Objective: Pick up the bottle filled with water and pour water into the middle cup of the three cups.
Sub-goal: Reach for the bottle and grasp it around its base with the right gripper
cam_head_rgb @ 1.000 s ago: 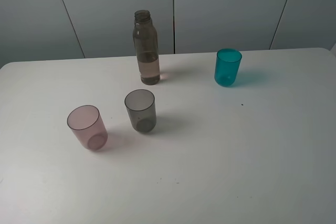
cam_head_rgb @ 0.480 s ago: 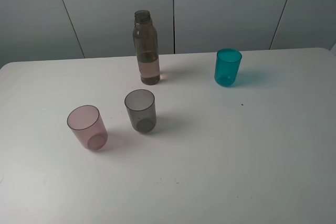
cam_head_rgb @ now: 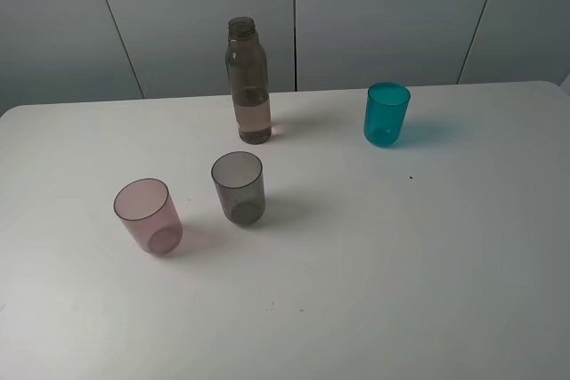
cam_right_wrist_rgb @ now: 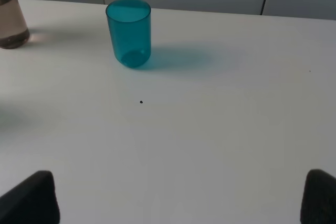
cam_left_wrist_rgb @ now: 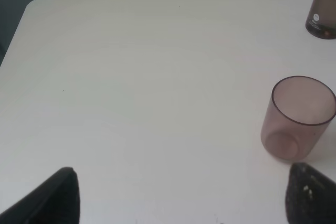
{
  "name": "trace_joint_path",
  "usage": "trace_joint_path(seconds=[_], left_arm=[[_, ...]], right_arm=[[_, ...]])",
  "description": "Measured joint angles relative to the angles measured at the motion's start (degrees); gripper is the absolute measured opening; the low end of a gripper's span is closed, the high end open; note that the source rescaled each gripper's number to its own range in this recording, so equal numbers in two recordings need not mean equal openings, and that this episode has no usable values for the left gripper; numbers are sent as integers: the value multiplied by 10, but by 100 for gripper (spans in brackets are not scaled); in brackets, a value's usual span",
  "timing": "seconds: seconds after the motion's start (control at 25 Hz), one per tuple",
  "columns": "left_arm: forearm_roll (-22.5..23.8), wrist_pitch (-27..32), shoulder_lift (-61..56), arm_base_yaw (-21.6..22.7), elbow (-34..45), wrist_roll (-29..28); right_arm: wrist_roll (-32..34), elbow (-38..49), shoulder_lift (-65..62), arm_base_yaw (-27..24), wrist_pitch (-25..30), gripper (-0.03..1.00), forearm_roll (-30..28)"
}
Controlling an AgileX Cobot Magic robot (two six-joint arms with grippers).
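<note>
1. Smoky brown-grey plastic, tall, with an open threaded neck: the bottle (cam_head_rgb: 248,82) stands upright in the upper middle of the high view, a little left of centre, on the far part of the white table (cam_head_rgb: 401,246). You can see pale liquid in its lower half.
2. The middle cup (cam_head_rgb: 239,188), smoky grey, stands upright just below the bottle in the frame, apart from it.
3. The pink cup (cam_head_rgb: 148,215) stands left of the grey one and a little lower in the frame, near but not touching.
4. The teal cup (cam_head_rgb: 386,114) stands well apart at the upper right.
5. Your left gripper (cam_left_wrist_rgb: 184,200) has its fingers spread wide with nothing between them; the pink cup is near one fingertip.
6. Your right gripper (cam_right_wrist_rgb: 176,198) is also spread wide, over bare table, with the teal cup ahead of it.
</note>
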Motion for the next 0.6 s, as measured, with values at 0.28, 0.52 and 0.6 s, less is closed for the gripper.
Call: trace_joint_path(seconds=[0.28,0.52,0.6], left_arm=[[0,0,0,0,0,0],[0,0,0,0,0,0],[0,0,0,0,0,0]], right_arm=[[4,-1,23,0,0,100,21],[-8,-75,155,0,-53,100,23],[-13,-109,204,0,-92,100,24]])
